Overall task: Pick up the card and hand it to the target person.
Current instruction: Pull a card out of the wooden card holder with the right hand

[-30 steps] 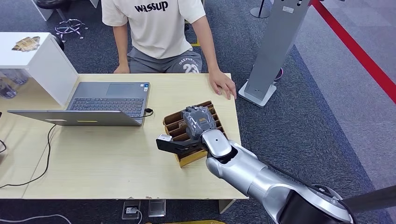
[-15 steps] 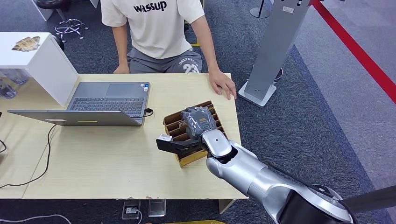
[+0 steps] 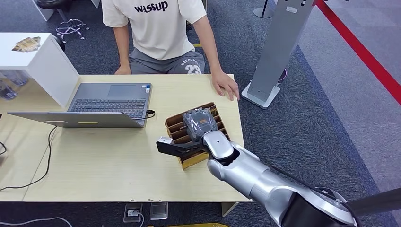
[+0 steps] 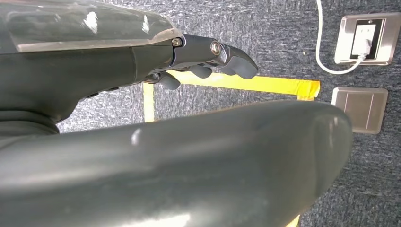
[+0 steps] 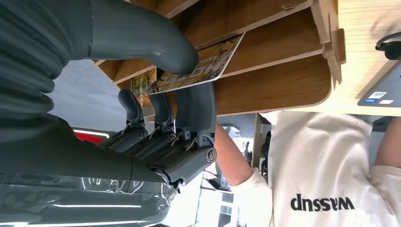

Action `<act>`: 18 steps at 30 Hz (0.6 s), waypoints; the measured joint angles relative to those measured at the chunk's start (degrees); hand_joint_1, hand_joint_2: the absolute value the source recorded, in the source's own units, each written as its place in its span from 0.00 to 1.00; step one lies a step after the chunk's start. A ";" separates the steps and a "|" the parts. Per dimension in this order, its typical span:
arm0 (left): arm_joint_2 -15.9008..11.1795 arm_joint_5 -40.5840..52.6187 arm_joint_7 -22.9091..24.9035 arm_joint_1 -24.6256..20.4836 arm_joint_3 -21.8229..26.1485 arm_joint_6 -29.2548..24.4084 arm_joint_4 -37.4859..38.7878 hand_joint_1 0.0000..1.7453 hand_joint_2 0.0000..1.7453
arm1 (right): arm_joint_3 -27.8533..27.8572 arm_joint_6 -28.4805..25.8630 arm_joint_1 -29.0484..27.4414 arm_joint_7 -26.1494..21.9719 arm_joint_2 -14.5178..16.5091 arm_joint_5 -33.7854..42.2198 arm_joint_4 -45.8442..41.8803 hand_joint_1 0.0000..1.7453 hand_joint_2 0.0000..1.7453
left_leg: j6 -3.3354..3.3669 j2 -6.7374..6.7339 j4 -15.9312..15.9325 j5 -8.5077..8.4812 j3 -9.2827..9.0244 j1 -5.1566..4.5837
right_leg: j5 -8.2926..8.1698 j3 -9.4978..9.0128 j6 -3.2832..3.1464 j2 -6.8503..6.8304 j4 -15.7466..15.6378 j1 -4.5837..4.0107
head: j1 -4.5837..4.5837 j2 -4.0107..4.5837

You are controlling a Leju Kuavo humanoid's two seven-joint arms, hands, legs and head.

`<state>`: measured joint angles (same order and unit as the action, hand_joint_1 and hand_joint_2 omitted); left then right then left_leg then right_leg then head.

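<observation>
The pick-up was under way but not finished: the right hand (image 5: 156, 90) had its thumb on one face of the card (image 5: 201, 66) and its fingers (image 5: 189, 109) on the other, clamped on it, while the card sat in a slot of the wooden card holder (image 5: 274, 80) with much of its length between the dividers. Judging by that, lifting the card free and carrying it across the counter (image 3: 118, 156) to the seated person (image 3: 158, 33) was all left to do; the person's hand (image 3: 226, 86) rested flat on the far edge of the counter, not reaching out.

From the head view the right hand (image 3: 201, 122) lay on top of the card holder (image 3: 187, 161) and hid the card (nothing there told whether anything was gripped). The right wrist view supplied that: the printed card, the pinch on it, and the person's shirt past the holder. The head view alone gave the layout, with the open laptop (image 3: 101, 104) well apart from the holder. The left wrist view showed the left hand (image 4: 208, 59) hanging above the carpet, fingers loosely curled in and holding nothing
</observation>
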<state>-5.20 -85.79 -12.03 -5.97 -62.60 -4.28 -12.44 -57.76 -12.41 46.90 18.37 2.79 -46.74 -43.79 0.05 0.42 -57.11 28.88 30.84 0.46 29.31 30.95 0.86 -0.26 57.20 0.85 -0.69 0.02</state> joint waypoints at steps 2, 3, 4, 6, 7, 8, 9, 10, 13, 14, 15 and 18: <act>0.00 -0.08 -0.01 0.03 0.00 0.00 0.00 0.00 0.00 | -0.01 -0.02 0.04 -0.09 0.20 0.03 0.01 0.80 1.00 | 0.00 0.00 0.00 0.00 0.00 0.00 | 0.00 0.00 0.00 0.00 0.00 0.00 | 0.00 -0.01; 0.00 -0.10 -0.01 0.03 0.00 0.00 0.00 0.00 0.00 | -0.01 -0.02 0.06 -0.15 0.27 0.04 0.01 0.80 1.00 | 0.00 0.00 0.00 0.00 0.00 0.00 | 0.00 0.00 0.00 0.00 0.00 0.00 | 0.01 -0.01; 0.00 -0.14 -0.01 0.04 0.00 0.00 0.00 0.00 0.00 | -0.02 -0.02 0.08 -0.20 0.32 0.08 0.01 0.80 1.00 | 0.00 0.00 0.00 0.00 0.00 0.00 | 0.00 0.00 0.00 0.00 0.00 0.00 | 0.02 -0.01; 0.00 -0.22 -0.03 0.05 0.00 0.00 0.00 0.00 0.00 | -0.03 -0.04 0.11 -0.33 0.40 0.27 0.01 0.82 1.00 | 0.00 0.00 0.00 0.00 0.00 0.00 | 0.00 0.00 0.00 0.00 0.00 0.00 | 0.01 0.00; 0.00 -0.26 -0.09 0.05 0.00 0.01 0.00 0.00 0.00 | -0.03 -0.07 0.12 -0.40 0.44 0.39 0.01 0.82 1.00 | 0.00 0.00 0.00 0.00 0.00 0.00 | 0.00 0.00 0.00 0.00 0.00 0.00 | 0.00 0.00; 0.00 -0.28 -0.22 0.06 0.00 0.03 0.00 0.00 0.00 | -0.03 -0.12 0.13 -0.47 0.49 0.52 0.01 0.83 1.00 | 0.00 0.00 0.00 0.00 0.00 0.00 | 0.00 0.00 0.00 0.00 0.00 0.00 | -0.01 0.00; 0.00 -0.28 -0.40 0.06 0.00 0.08 0.00 0.00 0.00 | -0.03 -0.17 0.13 -0.51 0.53 0.63 0.02 0.83 1.00 | 0.00 0.00 0.00 0.00 0.00 0.00 | 0.00 0.00 0.00 0.00 0.00 0.00 | -0.01 0.00; 0.00 -0.28 -0.60 0.05 0.00 0.15 0.00 0.00 0.00 | -0.03 -0.22 0.13 -0.55 0.57 0.74 0.02 0.84 1.00 | 0.00 0.00 0.00 0.00 0.00 0.00 | 0.00 0.00 0.00 0.00 0.00 0.00 | -0.01 0.00; 0.00 -0.19 -1.16 0.04 0.00 0.48 0.00 0.00 0.00 | -0.03 -0.33 0.13 -0.58 0.62 0.85 0.05 0.83 1.00 | 0.00 0.00 0.00 0.00 0.00 0.00 | 0.00 0.00 0.00 0.00 0.00 0.00 | -0.01 -0.01; 0.00 -0.13 -1.32 0.04 0.00 0.56 0.00 0.00 0.00 | -0.03 -0.37 0.13 -0.59 0.62 0.84 0.07 0.83 1.00 | 0.00 0.00 0.00 0.00 0.00 0.00 | 0.00 0.00 0.00 0.00 0.00 0.00 | 0.00 -0.01; 0.00 -0.05 -1.44 0.03 0.00 0.59 0.00 0.00 0.00 | -0.03 -0.41 0.13 -0.60 0.62 0.84 0.08 0.83 1.00 | 0.00 0.00 0.00 0.00 0.00 0.00 | 0.00 0.00 0.00 0.00 0.00 0.00 | 0.00 -0.01; 0.00 0.08 -1.71 0.02 0.00 0.60 0.00 0.00 0.00 | -0.02 -0.53 0.13 -0.60 0.62 0.86 0.08 0.83 1.00 | 0.00 0.00 0.00 0.00 0.00 0.00 | 0.00 0.00 0.00 0.00 0.00 0.00 | -0.01 0.00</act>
<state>-5.20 -85.71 -13.74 -5.96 -62.60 -3.68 -12.44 -57.78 -12.94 47.03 17.77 3.41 -45.88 -43.71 0.05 0.43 -57.11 28.88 30.84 0.46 29.31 30.96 0.86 -0.26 57.20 0.85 -0.70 0.02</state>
